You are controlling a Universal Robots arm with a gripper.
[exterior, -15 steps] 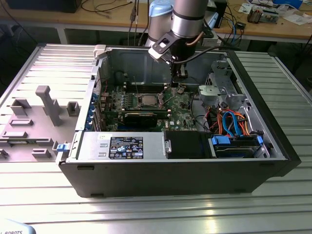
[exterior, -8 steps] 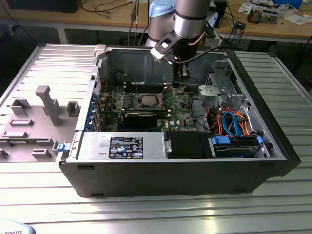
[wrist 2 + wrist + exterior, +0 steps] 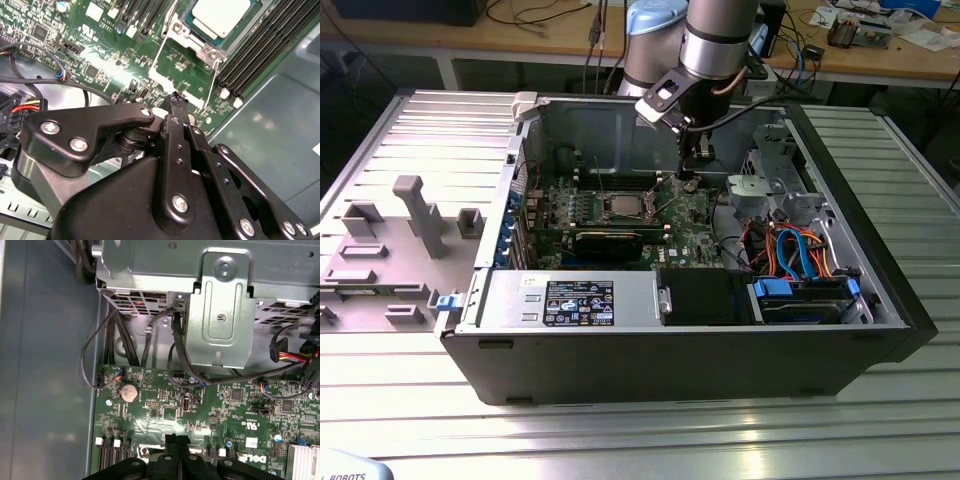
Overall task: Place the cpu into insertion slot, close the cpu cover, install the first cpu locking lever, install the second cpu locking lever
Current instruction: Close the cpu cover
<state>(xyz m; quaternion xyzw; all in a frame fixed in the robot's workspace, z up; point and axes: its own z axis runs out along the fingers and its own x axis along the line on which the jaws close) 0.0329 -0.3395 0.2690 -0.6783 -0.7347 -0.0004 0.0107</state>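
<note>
The cpu (image 3: pixel 220 15) already lies in the insertion slot (image 3: pixel 197 42) near the middle of the green board (image 3: pixel 180 70), but the gripper (image 3: pixel 178 100), closed on nothing, hangs low by the board's edge and may scrape components or snag the black cables (image 3: pixel 60 84).

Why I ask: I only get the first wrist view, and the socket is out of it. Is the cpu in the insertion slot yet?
Observer: Yes. In the second wrist view the cpu lies in the insertion slot, silvery top up.
Operator: Where is the gripper relative to it?
Observer: In the exterior view the gripper hangs to the exterior view's right of the cpu, low over the green board, not touching the cpu.
</note>
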